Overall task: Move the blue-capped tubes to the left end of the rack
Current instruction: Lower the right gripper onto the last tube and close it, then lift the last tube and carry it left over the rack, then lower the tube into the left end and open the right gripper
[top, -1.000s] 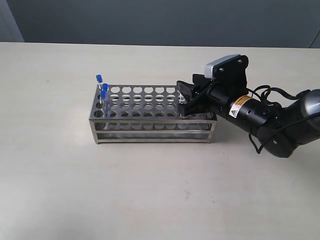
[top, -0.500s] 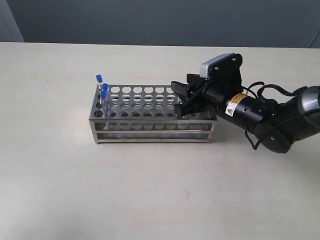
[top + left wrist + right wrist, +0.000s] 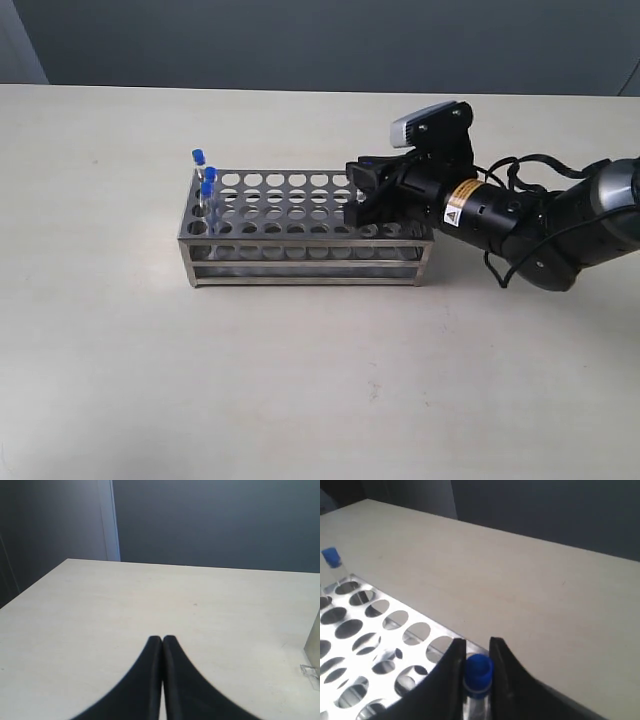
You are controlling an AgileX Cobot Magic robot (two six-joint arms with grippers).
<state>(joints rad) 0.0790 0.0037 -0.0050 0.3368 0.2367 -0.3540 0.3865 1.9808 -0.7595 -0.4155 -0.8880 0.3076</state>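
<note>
R gripper [image 3: 477,647] fingers [image 3: 447,675] pinch blue-capped tube [image 3: 479,671] at rack [image 3: 389,602] edge; 2nd blue-capped tube [image 3: 332,560] at rack's far end.

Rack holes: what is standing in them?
Three blue-capped tubes stand at the rack's left end. A fourth tube, held by the right gripper, is at the other end; its lower part is hidden.

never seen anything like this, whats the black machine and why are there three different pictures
It is a robot with two arms, each ending in a two-fingered hand. The wide picture is from a camera off the arms; the other two look out from each wrist. On the table stands a metal rack with three blue-capped tubes at its left end. The right hand pinches a fourth tube by its cap at the other end. The left hand is shut and empty.
</note>
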